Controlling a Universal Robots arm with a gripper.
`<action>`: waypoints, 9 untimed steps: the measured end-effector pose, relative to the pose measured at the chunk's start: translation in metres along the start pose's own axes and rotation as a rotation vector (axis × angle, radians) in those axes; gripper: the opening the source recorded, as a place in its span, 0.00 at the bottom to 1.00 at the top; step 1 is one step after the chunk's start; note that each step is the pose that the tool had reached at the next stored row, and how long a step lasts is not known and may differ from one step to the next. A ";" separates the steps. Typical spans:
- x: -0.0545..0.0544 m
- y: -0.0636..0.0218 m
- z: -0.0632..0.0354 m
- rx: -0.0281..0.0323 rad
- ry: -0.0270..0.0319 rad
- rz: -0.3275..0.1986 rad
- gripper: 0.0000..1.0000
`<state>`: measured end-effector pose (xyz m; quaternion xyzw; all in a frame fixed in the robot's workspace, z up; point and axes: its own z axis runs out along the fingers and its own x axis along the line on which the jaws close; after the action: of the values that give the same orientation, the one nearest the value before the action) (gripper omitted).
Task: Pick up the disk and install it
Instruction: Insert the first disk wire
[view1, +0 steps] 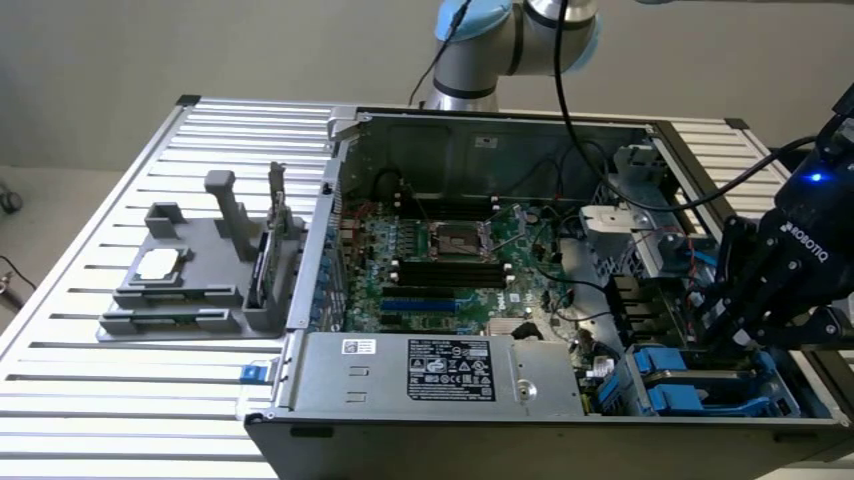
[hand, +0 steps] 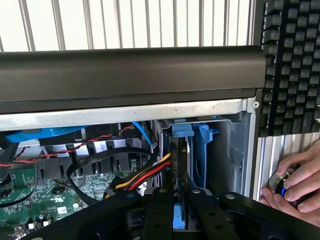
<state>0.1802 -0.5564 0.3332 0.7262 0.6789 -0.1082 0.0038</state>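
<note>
In the exterior view, the gripper (view1: 742, 318) reaches down into the open computer case (view1: 534, 130) at the exterior view's right, its fingers (view1: 727, 325) lowered among the drive bays beside the blue carriers (view1: 674, 385). The case lies open on a slatted metal surface (view1: 107, 400). The motherboard (view1: 441, 260) sits away from the fingers toward the exterior view's left, and the labelled power supply box (view1: 434, 372) lies along the near wall of the case. Outside the case, well apart from the fingers, a gray tray (view1: 200, 280) holds a small silver chip (view1: 158, 264). In the wrist view, the two dark fingers (hand: 161, 212) stand close together, pinching the thin edge of the disk (hand: 181, 165), which stands on edge directly between them with its blue carrier tab (hand: 181, 131) at the far end. The disk sits in the blue-framed drive bay (hand: 206, 155) just beyond the fingertips. Red, yellow and black cables (hand: 145, 176) pass just beside the fingers. A keyboard (hand: 292, 65) lies past the case wall, and a person's hand (hand: 295, 182) rests on a small knob (hand: 280, 182) there.
</note>
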 end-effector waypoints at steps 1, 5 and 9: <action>0.000 0.0001 0.0002 -0.0001 0.0000 0.000 0.16; 0.000 0.0007 0.0011 0.0000 0.0002 0.000 0.16; 0.000 0.0015 0.0015 0.0000 0.0000 0.000 0.16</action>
<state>0.1814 -0.5564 0.3314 0.7263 0.6788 -0.1082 0.0038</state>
